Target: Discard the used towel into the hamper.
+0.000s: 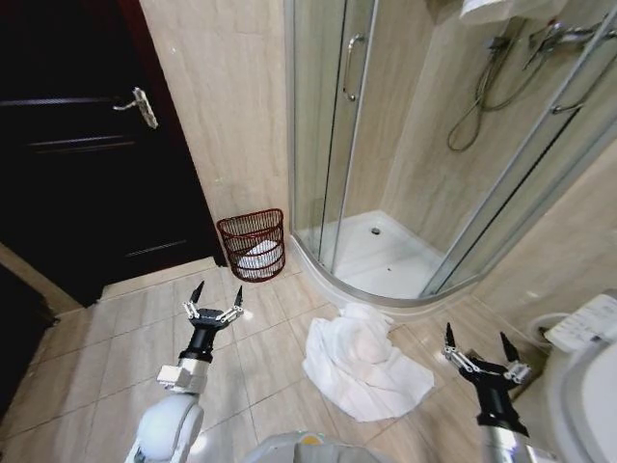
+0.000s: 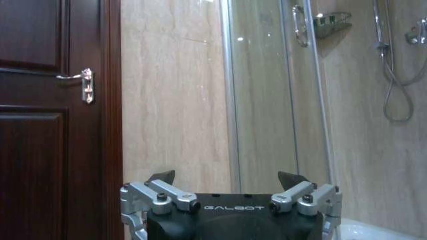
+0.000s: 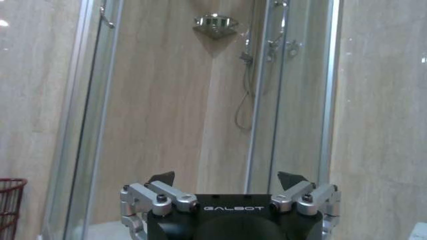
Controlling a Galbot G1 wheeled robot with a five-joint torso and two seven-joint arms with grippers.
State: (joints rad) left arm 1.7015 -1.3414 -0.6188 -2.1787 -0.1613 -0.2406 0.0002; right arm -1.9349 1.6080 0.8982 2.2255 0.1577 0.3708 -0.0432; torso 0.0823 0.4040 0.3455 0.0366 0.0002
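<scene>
White towel (image 1: 362, 362) sprawled crumpled on the tiled floor just before the shower cabin (image 1: 386, 145). Dark reddish wire hamper (image 1: 253, 243) beside the wall, something white inside. Left gripper (image 1: 215, 301) spread wide, holding nothing; right gripper (image 1: 478, 351) likewise released, both hovering low.

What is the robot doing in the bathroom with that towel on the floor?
Nothing is being held right now. A white towel lies crumpled on the tiled floor by the shower. The left gripper and the right gripper are both open and empty, held up on either side of the towel. The hamper stands against the wall between the door and the shower, with something white already in it.
</scene>
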